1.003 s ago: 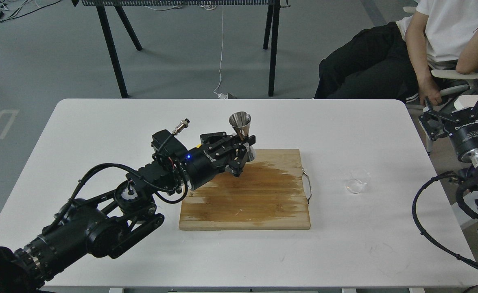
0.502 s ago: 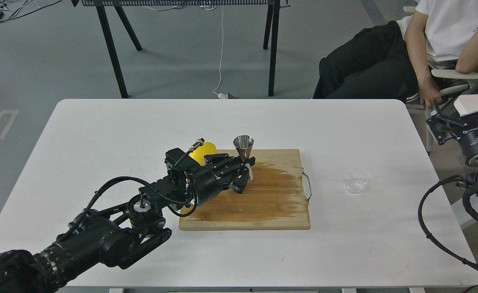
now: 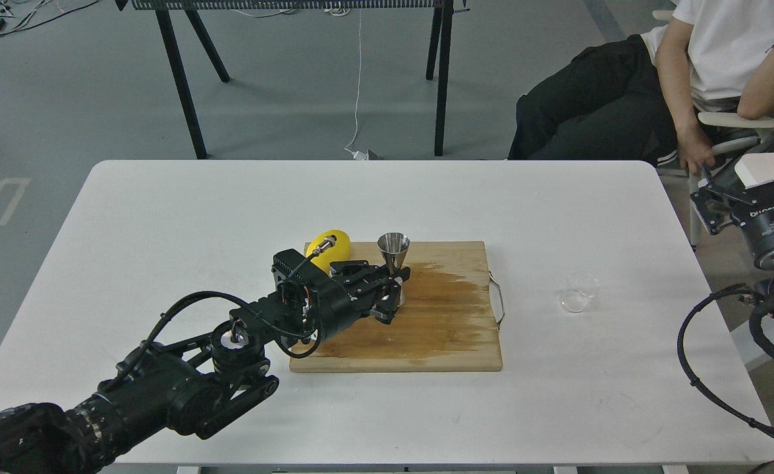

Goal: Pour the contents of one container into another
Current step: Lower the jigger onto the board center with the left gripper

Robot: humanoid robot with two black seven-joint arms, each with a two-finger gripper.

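Note:
The shiny steel jigger [image 3: 393, 251] is held upright above the wooden cutting board [image 3: 439, 336], near its back left part. My left gripper [image 3: 390, 288] reaches in from the left and is shut on the jigger at its narrow waist, hiding most of the lower cone. The small clear glass cup [image 3: 578, 291] stands upright on the white table to the right of the board, untouched. My right gripper [image 3: 752, 176] hovers off the table's right edge, well behind and to the right of the cup, with its fingers spread and nothing between them.
A yellow lemon [image 3: 326, 245] lies at the board's back left corner, just behind my left wrist. The board has a wire handle [image 3: 497, 299] on its right side and a dark wet stain. A seated person [image 3: 683, 79] is at the back right.
My left gripper has come down with the jigger, closer to the board, uncovering the lemon. The right gripper shifted slightly right, then held still.

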